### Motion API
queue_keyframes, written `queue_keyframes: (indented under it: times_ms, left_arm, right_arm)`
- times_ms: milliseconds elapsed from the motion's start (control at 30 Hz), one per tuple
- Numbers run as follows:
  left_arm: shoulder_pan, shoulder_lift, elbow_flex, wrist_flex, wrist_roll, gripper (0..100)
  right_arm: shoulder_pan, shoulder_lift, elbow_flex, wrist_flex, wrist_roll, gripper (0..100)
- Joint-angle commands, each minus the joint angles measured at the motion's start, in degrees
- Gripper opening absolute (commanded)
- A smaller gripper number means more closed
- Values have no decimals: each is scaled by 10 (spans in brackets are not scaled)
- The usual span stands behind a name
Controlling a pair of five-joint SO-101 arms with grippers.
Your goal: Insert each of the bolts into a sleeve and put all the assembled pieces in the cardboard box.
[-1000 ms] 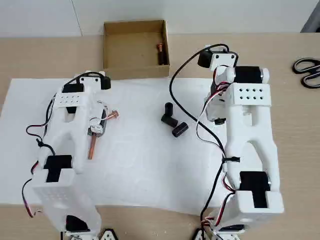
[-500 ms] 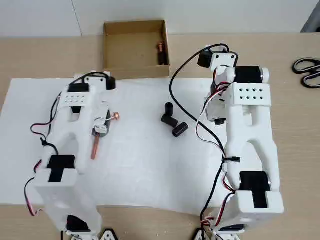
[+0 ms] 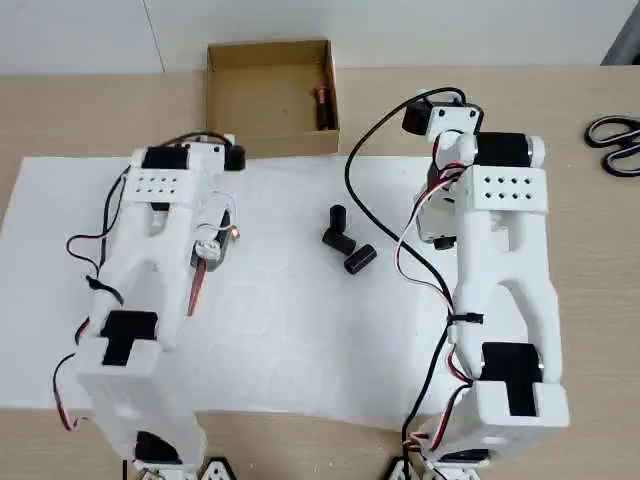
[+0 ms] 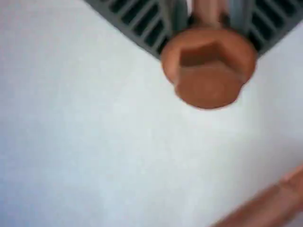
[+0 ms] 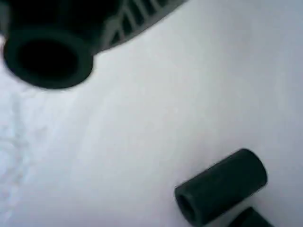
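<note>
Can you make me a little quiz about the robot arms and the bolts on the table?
1. What does the left gripper hold? A) a spoon B) a bolt C) a ball
2. True or false: the cardboard box is empty.
3. How many sleeves lie loose on the white sheet?
Key: 1 B. 2 False, one assembled piece lies inside. 3 Three.
</note>
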Motion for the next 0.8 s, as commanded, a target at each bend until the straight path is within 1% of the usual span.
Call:
queue_keyframes:
  times_ms: [0,133,267,467,600,667,767]
  left_arm:
    - [4,-96,-43,26,2,6]
    - [4,-191,-44,45,1,6]
    - [-1,-271,-43,48,4,6]
    - [0,-390,8,48,4,6]
    - [-1,-490,76,47,4,6]
    - [1,-543,114,20,7,6]
    - [3,-623,182,-55,64,6]
  right_arm:
    - [0,-36,-4,2,4,5]
    - [-2,-37,-6,2,4,4]
    - [-25,-73,-6,11,4,4]
    - [-79,-218,-4,15,3,4]
    - [-98,-307,23,12,1,4]
    - [-105,-348,57,11,1,4]
    - [-115,-402,121,9,0,4]
